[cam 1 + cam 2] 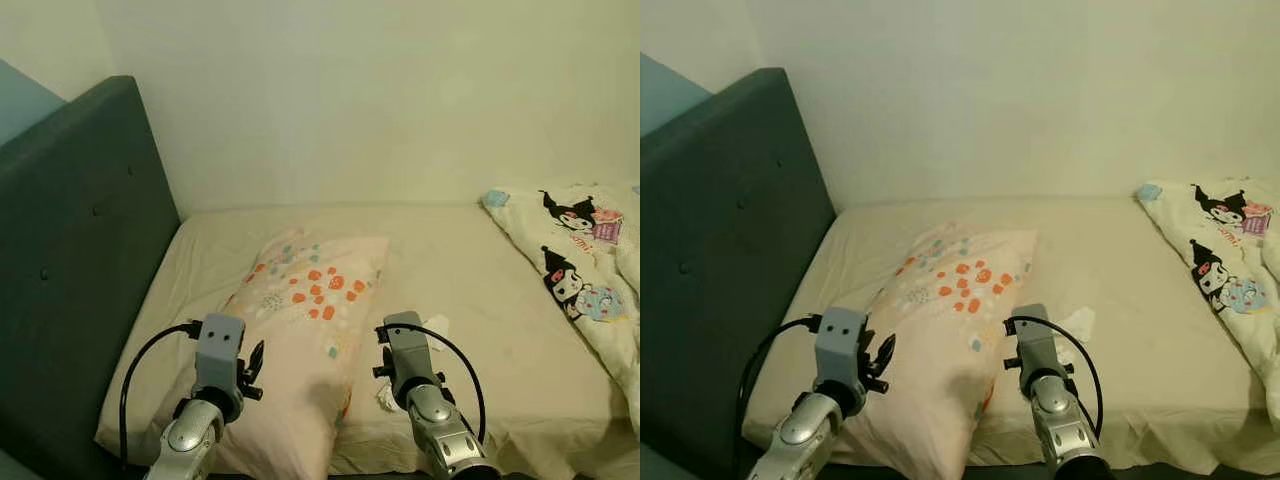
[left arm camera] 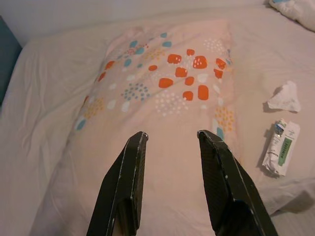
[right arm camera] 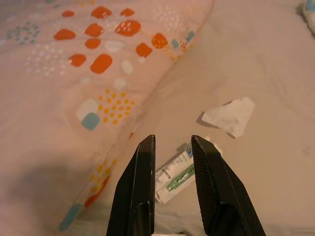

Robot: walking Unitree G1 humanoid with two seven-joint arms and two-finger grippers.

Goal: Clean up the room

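Right gripper (image 3: 170, 147) poised over crumpled white-green wrapper (image 3: 175, 177), fingers apart, left gripper (image 2: 170, 147) above patterned pillow (image 2: 162, 98), fingers apart

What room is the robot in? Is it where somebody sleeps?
Most likely a bedroom. There is a bed with a cream fitted sheet and a dark teal padded headboard, a peach pillow with orange and blue spots, and a white cartoon-print quilt bunched at one side.
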